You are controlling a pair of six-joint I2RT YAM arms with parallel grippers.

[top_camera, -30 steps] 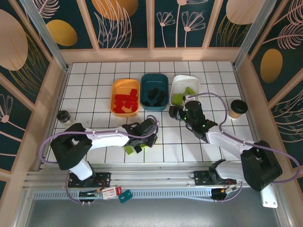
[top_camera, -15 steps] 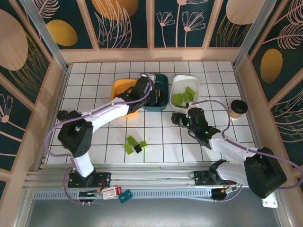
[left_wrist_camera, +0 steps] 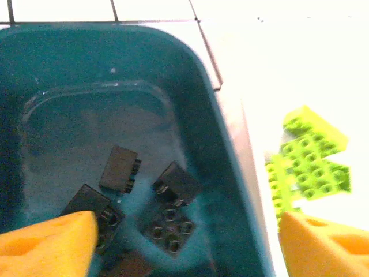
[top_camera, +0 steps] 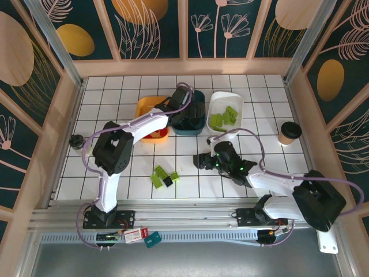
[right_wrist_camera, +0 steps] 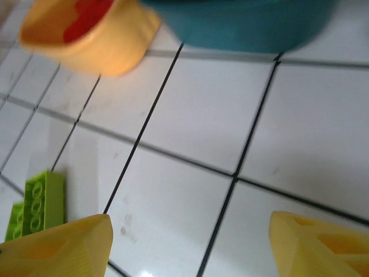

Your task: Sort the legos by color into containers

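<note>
Both hang wide open and empty, left gripper (left_wrist_camera: 184, 245) above the teal tub (left_wrist_camera: 222, 150), right gripper (right_wrist_camera: 187, 245) with green bricks (right_wrist_camera: 40, 202) ahead-left that an off-centre pinch could scatter.

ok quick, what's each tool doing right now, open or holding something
left tool: open, holding nothing, above the teal tub.
right tool: open, holding nothing.
</note>
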